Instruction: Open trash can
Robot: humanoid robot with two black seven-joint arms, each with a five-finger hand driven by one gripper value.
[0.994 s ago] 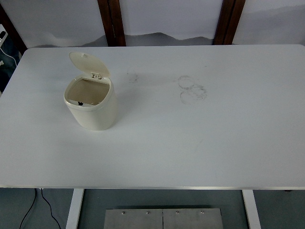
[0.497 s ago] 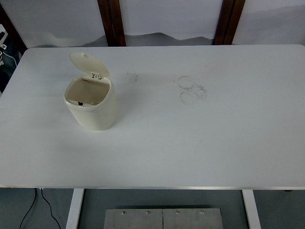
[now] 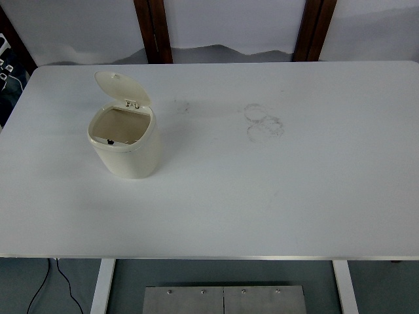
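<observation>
One small cream trash can [image 3: 126, 145] stands upright on the left part of a white table [image 3: 262, 190], well in from every edge. Its round flip lid [image 3: 122, 87] is raised, tilted back on the hinge [image 3: 132, 103] at the far side of the rim, so the mouth is uncovered. Inside, only a flat tan-grey surface shows, and whether that is the bottom, a liner or shadow cannot be told; a small dark piece [image 3: 110, 142] sits at the near edge of the opening, too small to identify. Neither robot hand nor arm appears anywhere in the top view, so nothing can be said of the fingers or of anything they might hold. Faint grey ring marks [image 3: 264, 122] smudge the tabletop right of centre, well apart from the can, and a fainter scuff [image 3: 181, 104] lies between them and the lid. Past the far table edge, two dark wooden posts [image 3: 153, 31] are cut off by the top of the frame. At the near edge, white table legs [image 3: 103, 286], a black cable [image 3: 42, 286] and a grey metal plate [image 3: 224, 299] are partly cropped. At the upper left corner something dark with white patches [image 3: 8, 55] is cut off and unclear.
</observation>
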